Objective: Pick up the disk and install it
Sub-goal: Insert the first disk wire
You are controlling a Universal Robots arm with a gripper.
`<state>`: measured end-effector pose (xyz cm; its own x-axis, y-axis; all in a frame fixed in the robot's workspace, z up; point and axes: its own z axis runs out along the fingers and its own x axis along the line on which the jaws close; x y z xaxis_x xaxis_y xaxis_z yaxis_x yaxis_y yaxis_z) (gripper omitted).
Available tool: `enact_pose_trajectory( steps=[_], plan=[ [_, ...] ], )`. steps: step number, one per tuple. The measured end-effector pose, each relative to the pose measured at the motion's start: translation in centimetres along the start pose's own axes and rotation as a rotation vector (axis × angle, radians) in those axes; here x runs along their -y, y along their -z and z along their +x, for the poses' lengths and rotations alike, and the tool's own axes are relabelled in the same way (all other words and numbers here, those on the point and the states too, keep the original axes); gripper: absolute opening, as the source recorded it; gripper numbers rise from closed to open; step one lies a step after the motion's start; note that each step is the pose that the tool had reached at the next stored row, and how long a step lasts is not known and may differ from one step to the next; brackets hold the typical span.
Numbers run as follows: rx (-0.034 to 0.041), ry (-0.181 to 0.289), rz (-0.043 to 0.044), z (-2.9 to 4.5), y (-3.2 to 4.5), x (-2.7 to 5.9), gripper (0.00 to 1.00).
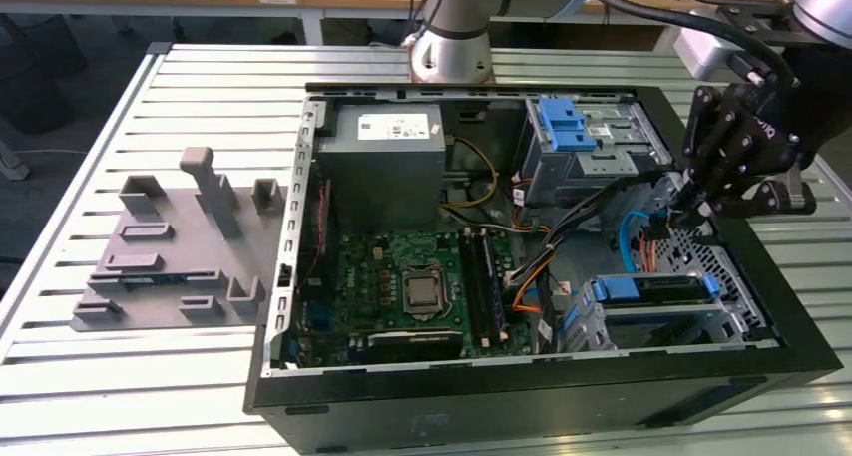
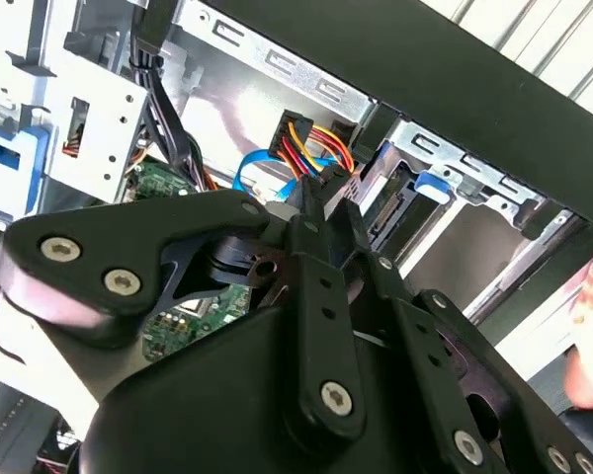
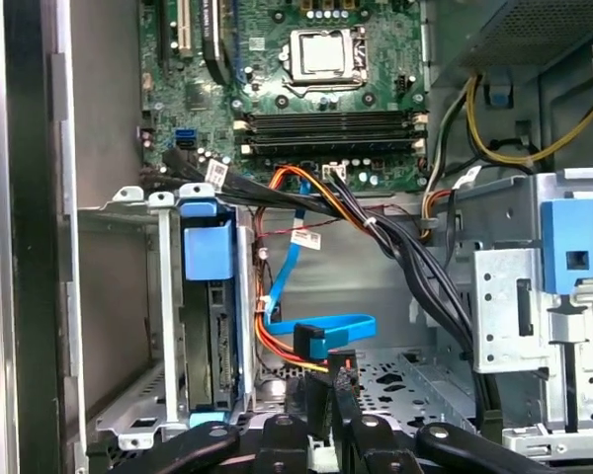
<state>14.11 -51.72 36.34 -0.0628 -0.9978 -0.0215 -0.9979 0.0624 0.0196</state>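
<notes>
A slatted metal table [image 1: 80, 376] carries an open case [image 1: 533, 396] and a grey fixture [image 1: 174, 266]. The disk [image 1: 648, 289] sits in the case's lower bay, beside tangled cables [image 1: 586, 236]. The gripper [image 1: 685, 217] hangs above them; its fingers look nearly closed, holding nothing.
</notes>
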Motion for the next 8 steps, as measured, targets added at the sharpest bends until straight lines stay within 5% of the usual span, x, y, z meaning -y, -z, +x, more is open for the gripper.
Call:
enact_pose_trajectory(
  steps=[8],
  plan=[
    [0.0008, -0.072, -0.0004, -0.39, -0.52, 0.02, 0.25]
  ],
)
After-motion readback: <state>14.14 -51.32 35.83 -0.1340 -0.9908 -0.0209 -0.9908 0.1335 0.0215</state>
